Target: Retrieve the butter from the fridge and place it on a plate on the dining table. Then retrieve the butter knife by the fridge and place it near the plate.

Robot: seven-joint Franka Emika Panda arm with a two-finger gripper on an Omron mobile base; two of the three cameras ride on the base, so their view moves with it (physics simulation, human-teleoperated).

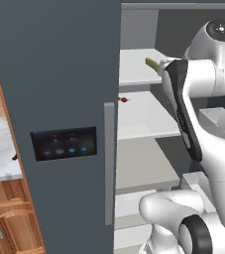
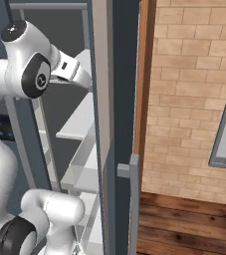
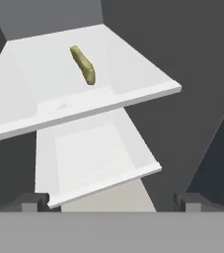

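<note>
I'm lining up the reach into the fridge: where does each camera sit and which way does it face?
Left base view: behind the arm, left; faces the fridge door and shelves; white arm at right, butter behind it.
Right base view: behind, right; faces the open door's edge and brick wall; arm at left.
Hand view: on the hand, looking along the open gripper at the butter on a shelf.
Shared: the pale fridge shelves; butter in left base and hand views.

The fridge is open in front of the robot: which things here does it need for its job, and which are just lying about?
Needed:
- fridge
- butter on an upper shelf
- open gripper

Lying about:
- small red item on the shelf below
- wooden cabinets
- brick wall
</note>
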